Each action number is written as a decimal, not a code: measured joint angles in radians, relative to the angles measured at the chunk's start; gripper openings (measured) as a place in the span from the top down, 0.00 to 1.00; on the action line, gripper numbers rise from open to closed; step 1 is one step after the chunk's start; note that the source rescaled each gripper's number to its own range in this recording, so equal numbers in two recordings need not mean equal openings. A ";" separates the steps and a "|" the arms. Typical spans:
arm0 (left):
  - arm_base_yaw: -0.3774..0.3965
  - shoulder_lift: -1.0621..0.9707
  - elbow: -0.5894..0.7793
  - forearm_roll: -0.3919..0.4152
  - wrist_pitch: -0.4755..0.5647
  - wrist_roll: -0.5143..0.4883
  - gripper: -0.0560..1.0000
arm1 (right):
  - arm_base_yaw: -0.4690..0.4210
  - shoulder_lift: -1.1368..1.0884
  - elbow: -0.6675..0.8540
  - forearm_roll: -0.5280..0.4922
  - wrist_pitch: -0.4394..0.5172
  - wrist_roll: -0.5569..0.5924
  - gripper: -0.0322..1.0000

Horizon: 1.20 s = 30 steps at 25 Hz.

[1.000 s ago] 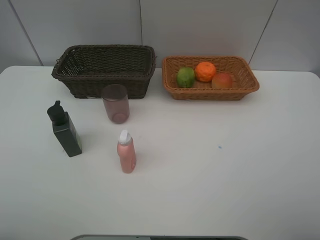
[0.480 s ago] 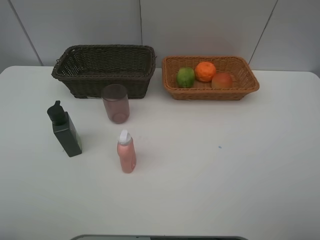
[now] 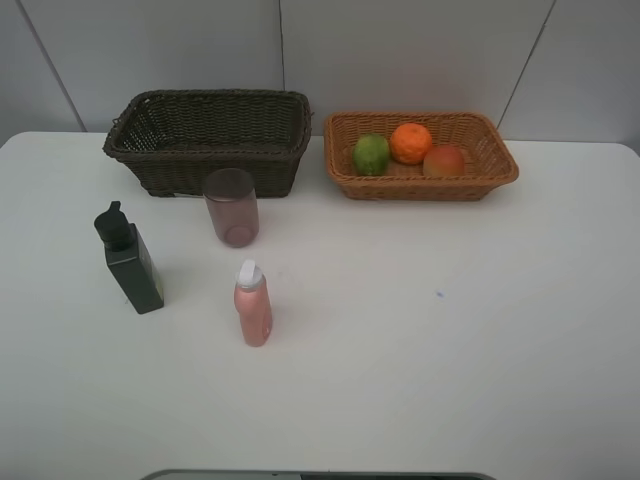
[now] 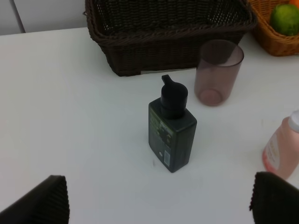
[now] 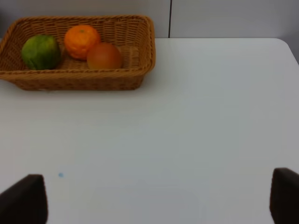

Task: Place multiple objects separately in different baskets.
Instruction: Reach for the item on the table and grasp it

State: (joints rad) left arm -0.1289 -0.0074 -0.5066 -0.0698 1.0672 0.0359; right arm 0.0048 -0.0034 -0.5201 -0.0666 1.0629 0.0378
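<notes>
The light tan basket (image 3: 420, 188) holds the green fruit (image 3: 371, 154), the orange (image 3: 411, 143) and the red-yellow fruit (image 3: 445, 160) beside the dark brown basket (image 3: 205, 165), while the black pump bottle (image 4: 172, 133) stands upright ahead of the wide-open left gripper (image 4: 161, 198), which grips nothing, with the pink cup (image 4: 218, 72) and the pink bottle (image 4: 281, 145) nearby, and the right gripper (image 5: 159, 196) likewise gapes over the bare white table (image 3: 450, 330) before a pale panelled wall (image 3: 400, 50).
</notes>
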 joint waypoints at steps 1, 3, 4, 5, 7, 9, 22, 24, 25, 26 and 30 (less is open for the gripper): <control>0.000 0.000 0.000 0.000 0.000 0.000 0.00 | 0.000 0.000 0.000 0.000 0.000 0.000 0.00; 0.000 0.000 0.000 0.000 0.000 0.000 0.00 | 0.000 0.000 0.000 0.000 0.000 0.000 0.00; 0.000 0.000 0.000 0.000 0.000 0.000 0.00 | 0.000 0.000 0.000 0.000 0.000 0.000 0.00; 0.000 0.000 0.000 0.000 0.000 0.000 0.00 | 0.000 0.000 0.000 0.000 0.000 0.000 0.00; 0.000 0.000 0.000 0.000 0.000 0.000 0.00 | 0.000 0.000 0.000 0.000 0.000 0.000 0.00; 0.000 0.000 0.000 0.000 0.000 0.000 0.00 | 0.000 0.000 0.000 0.000 0.000 0.000 0.00; 0.000 0.186 -0.043 0.004 -0.057 -0.029 0.00 | 0.000 0.000 0.000 0.000 0.000 0.000 0.00; 0.000 0.303 -0.077 0.004 -0.069 -0.029 0.00 | 0.000 0.000 0.000 0.000 -0.001 0.000 0.00; 0.000 0.372 -0.097 0.004 -0.078 -0.029 0.00 | 0.000 0.000 0.000 0.000 -0.001 0.000 0.00; 0.000 0.439 -0.115 0.004 -0.088 -0.029 0.00 | 0.000 0.000 0.000 0.000 -0.001 0.000 0.00; 0.000 0.679 -0.214 0.004 -0.133 -0.029 0.00 | 0.000 0.000 0.000 0.000 -0.001 0.000 0.00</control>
State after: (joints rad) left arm -0.1289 0.6712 -0.7209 -0.0662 0.9340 0.0071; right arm 0.0048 -0.0034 -0.5201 -0.0666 1.0621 0.0378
